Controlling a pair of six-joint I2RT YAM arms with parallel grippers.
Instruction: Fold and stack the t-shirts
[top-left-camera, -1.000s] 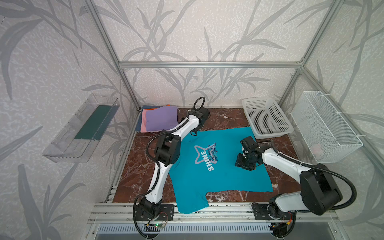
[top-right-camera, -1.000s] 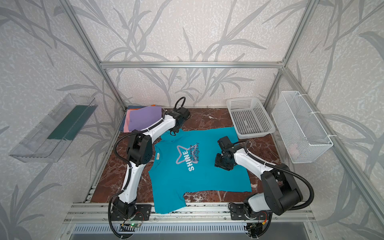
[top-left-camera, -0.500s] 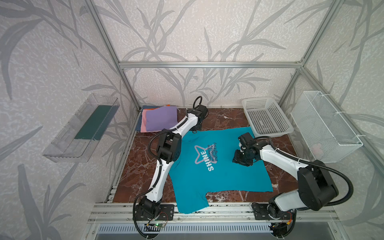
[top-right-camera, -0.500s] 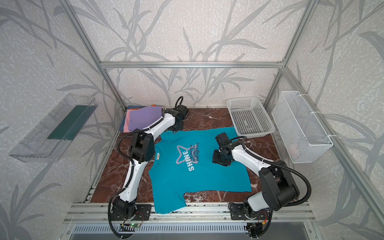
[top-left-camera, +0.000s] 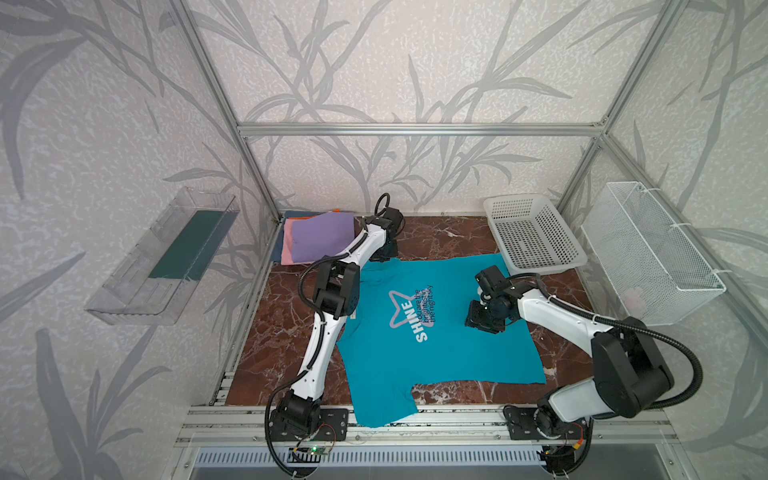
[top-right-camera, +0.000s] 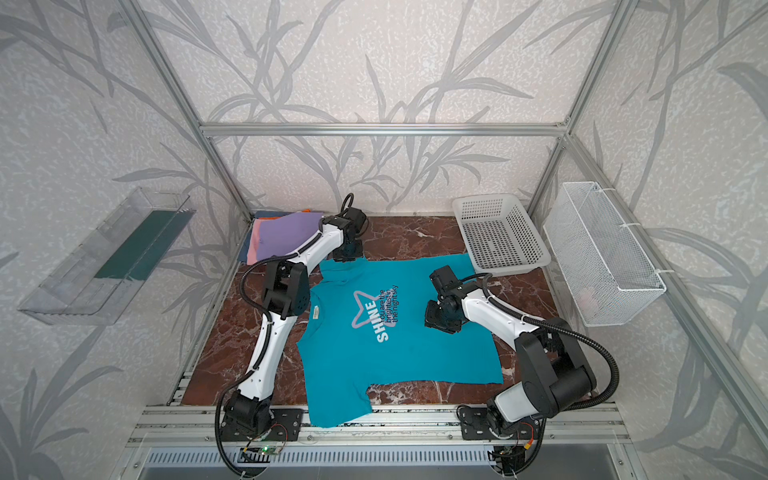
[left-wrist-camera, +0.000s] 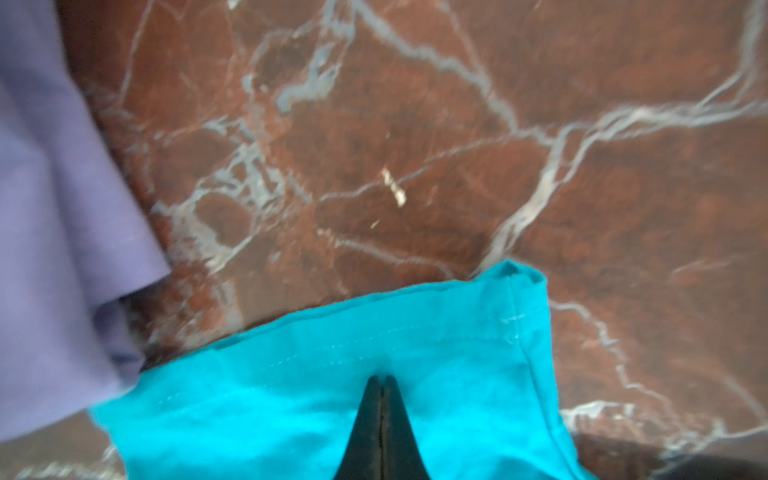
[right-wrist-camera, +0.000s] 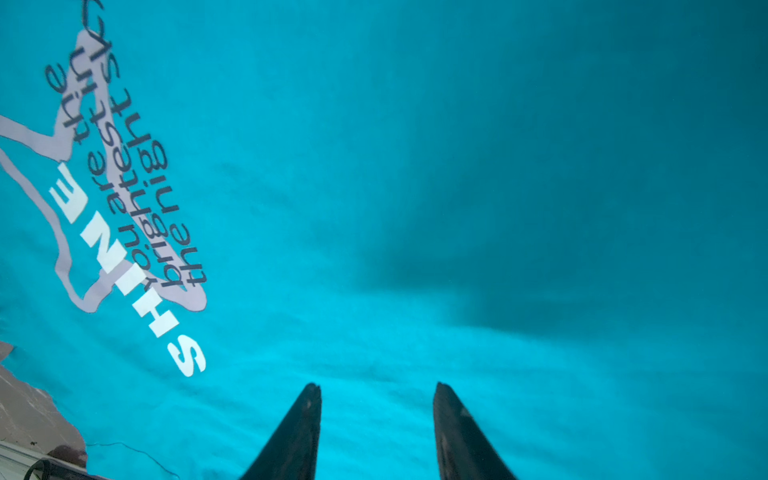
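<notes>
The teal t-shirt (top-left-camera: 449, 353) (top-right-camera: 415, 357) with white "SHINE" text lies spread flat, print up, one sleeve hanging over the table's front edge. My left gripper (top-left-camera: 383, 257) (top-right-camera: 348, 257) (left-wrist-camera: 381, 379) is at the far sleeve (left-wrist-camera: 436, 374), shut with the cloth puckered at its tips. My right gripper (top-left-camera: 478, 323) (top-right-camera: 437, 323) (right-wrist-camera: 377, 388) hovers open over the shirt's body, right of the print (right-wrist-camera: 124, 216), with nothing between its fingers. A stack of folded t-shirts (top-left-camera: 320, 237) (top-right-camera: 286, 239), lilac on top, sits in the far left corner.
A white perforated basket (top-left-camera: 544, 266) (top-right-camera: 505, 264) stands at the back right, its front edge over the shirt's hem corner. A wire basket (top-left-camera: 652, 253) hangs on the right wall. A clear tray (top-left-camera: 162, 257) is on the left wall. The lilac tee's edge (left-wrist-camera: 62, 249) lies close to the left gripper.
My left gripper has gone from open to shut at the far sleeve. The right gripper has drifted a little left over the shirt, still open.
</notes>
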